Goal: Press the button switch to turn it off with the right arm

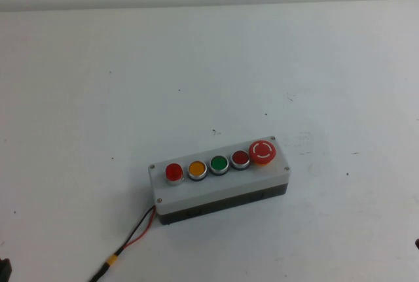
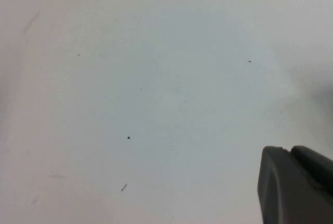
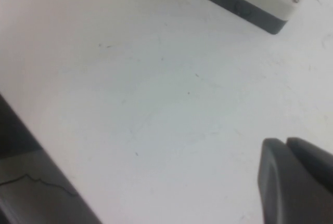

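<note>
Both grippers – left [image 2: 296, 185], right [image 3: 296, 180] – show me dark matte fingers, spread unclear; only overhead shows the glossy round button switch [image 1: 174, 172]

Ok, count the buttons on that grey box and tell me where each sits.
5, in one row on the grey box: button switch at its left end, then orange, green, darker red, and the mushroom button at its right end.
</note>
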